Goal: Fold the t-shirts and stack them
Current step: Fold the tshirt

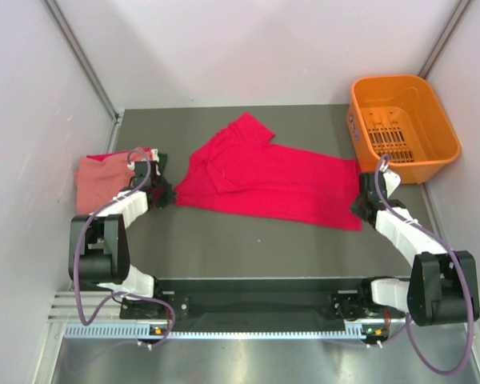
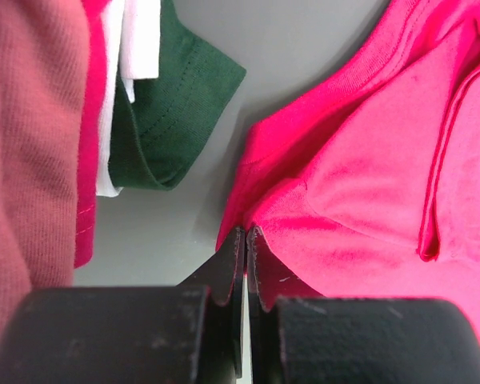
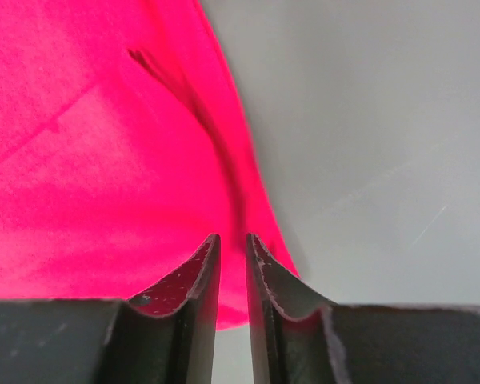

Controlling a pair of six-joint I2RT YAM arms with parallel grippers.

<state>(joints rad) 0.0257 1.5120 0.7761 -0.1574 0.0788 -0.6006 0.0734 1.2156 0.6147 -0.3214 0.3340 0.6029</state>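
Observation:
The crimson red t-shirt (image 1: 264, 180) lies spread across the middle of the table, its upper left part folded over. My left gripper (image 1: 166, 190) is at the shirt's left edge. In the left wrist view it (image 2: 246, 232) is shut on a puckered fold of the red cloth (image 2: 368, 176). My right gripper (image 1: 360, 200) is at the shirt's right edge. In the right wrist view it (image 3: 233, 238) is slightly open at the hem of the red cloth (image 3: 88, 144), and a crease runs towards the narrow gap. The salmon pink shirt (image 1: 100, 180) lies folded at the left, with the dark green shirt (image 2: 164, 104) and the pale shirt (image 2: 140, 36) under it.
An orange plastic basket (image 1: 388, 80) stands at the back right corner, just behind my right gripper. White walls close in the table at the left, back and right. The stack of folded shirts sits close to my left arm.

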